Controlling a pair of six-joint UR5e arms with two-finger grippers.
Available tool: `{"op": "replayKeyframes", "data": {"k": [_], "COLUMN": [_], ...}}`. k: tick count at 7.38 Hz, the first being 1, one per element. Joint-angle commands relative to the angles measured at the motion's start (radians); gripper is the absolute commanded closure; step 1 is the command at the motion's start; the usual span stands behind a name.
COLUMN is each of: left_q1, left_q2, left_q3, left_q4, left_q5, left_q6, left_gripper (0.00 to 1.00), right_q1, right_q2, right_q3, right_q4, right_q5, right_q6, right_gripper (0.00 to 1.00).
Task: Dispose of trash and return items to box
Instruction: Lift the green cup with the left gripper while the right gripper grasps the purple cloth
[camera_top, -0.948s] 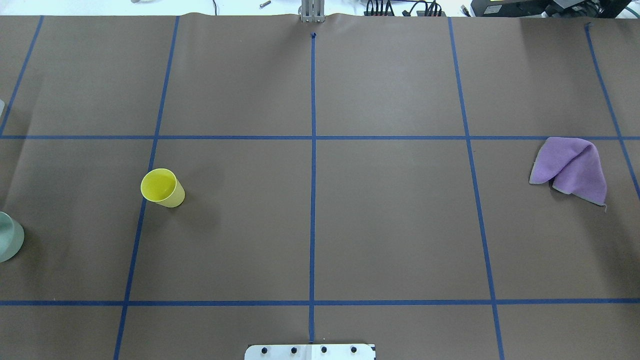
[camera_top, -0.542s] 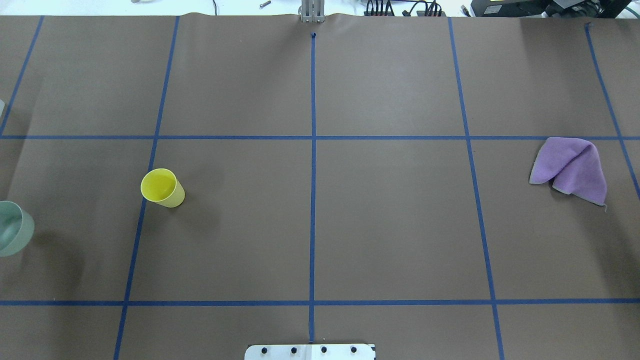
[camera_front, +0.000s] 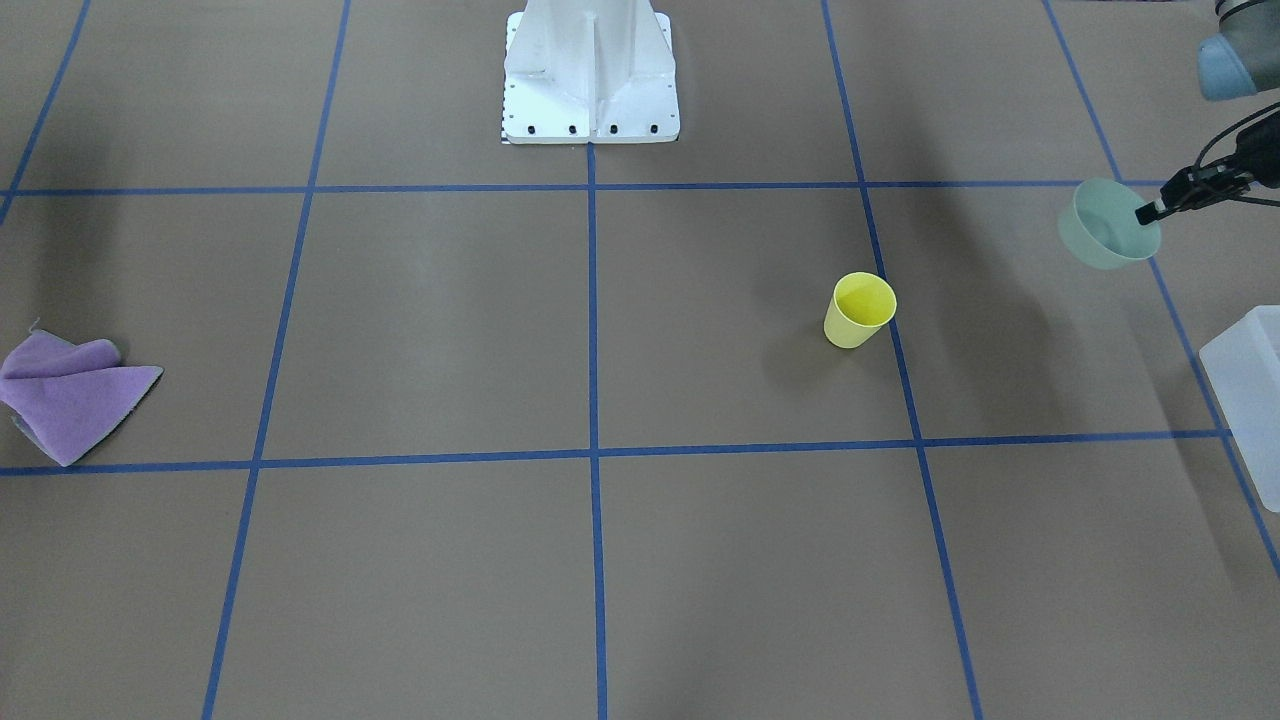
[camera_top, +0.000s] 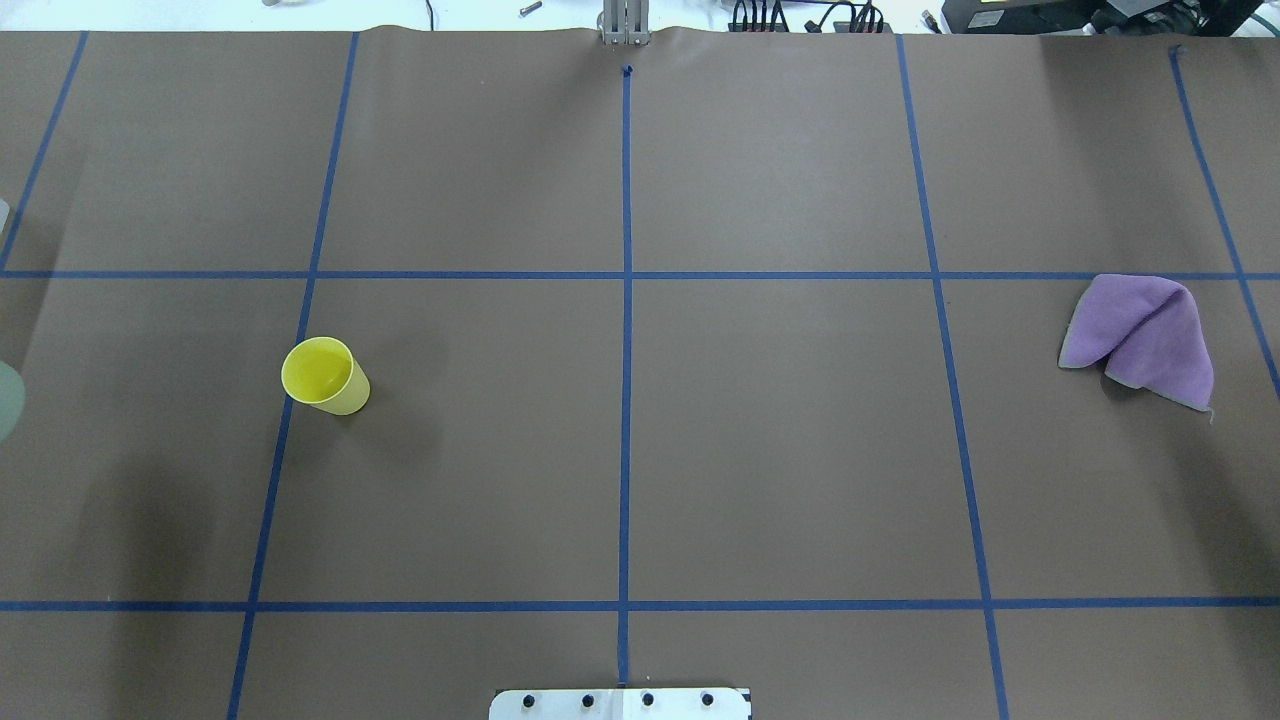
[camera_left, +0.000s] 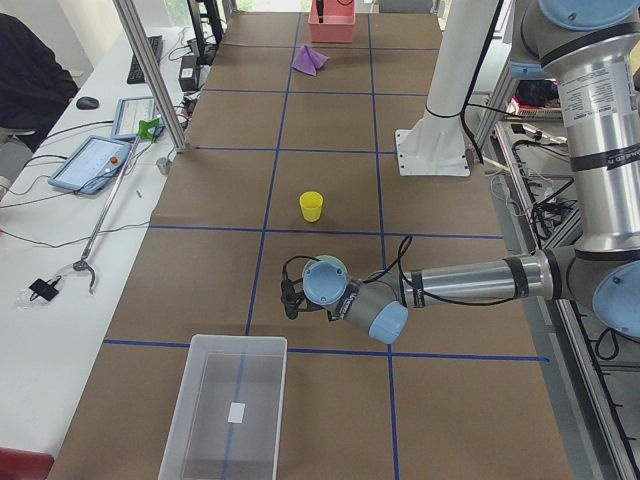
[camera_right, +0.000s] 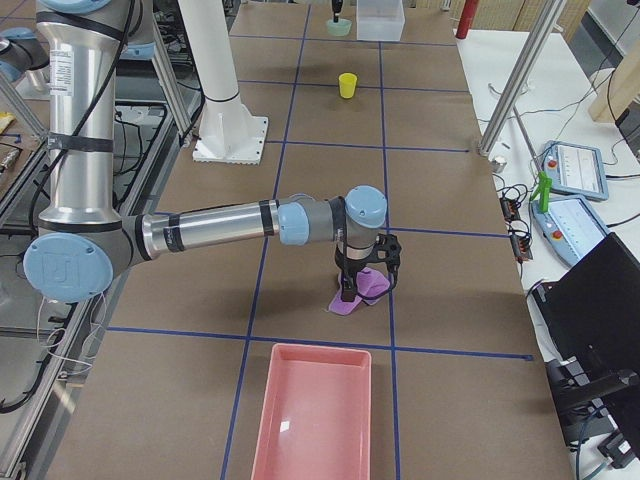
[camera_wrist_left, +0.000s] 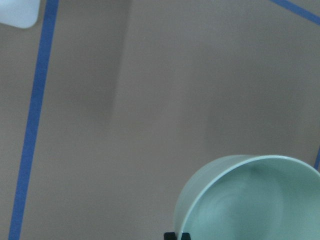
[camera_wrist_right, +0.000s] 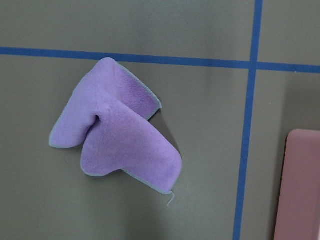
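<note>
My left gripper (camera_front: 1147, 212) is shut on the rim of a pale green bowl (camera_front: 1105, 232) and holds it tilted above the table. In the left wrist view the bowl (camera_wrist_left: 250, 200) fills the lower right. The translucent white box (camera_left: 225, 405) stands empty past the bowl, and its corner (camera_front: 1250, 385) shows at the front-facing view's right edge. A yellow cup (camera_top: 322, 375) stands upright on the table. My right gripper (camera_right: 348, 292) hangs raised, off to the side of a crumpled purple cloth (camera_wrist_right: 115, 145); I cannot tell if it is open or shut.
A pink tray (camera_right: 312, 415) lies empty close to the cloth, at the table's right end. The robot's white base (camera_front: 590, 70) stands at the table's middle rear. Blue tape lines grid the brown table cover.
The green bowl has moved left and farther from the robot's side, almost out of the overhead view's left edge. The cup and cloth have not moved.
</note>
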Motion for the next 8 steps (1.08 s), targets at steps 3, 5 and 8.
{"op": "replayKeyframes", "data": {"k": [3, 5, 8], "left_q1": [-0.258, -0.405, -0.428], "left_q2": [-0.092, -0.301, -0.365], "left_q3": [0.027, 0.216, 0.323], "left_q4": [0.266, 0.469, 0.465], "left_q5": [0.135, 0.232, 0.232], "left_q6": [0.307, 0.591, 0.636], "left_gripper": [1.0, 1.0, 1.0], "right_q1": [-0.105, -0.184, -0.241], "right_q2": [0.178, 0.193, 0.195], "right_q3": [-0.197, -0.262, -0.273], "right_q4": [0.11, 0.212, 0.226], "right_q5": [-0.098, -0.096, -0.1], "right_q6": [0.03, 0.102, 0.111], "right_gripper": [0.0, 0.0, 0.34]}}
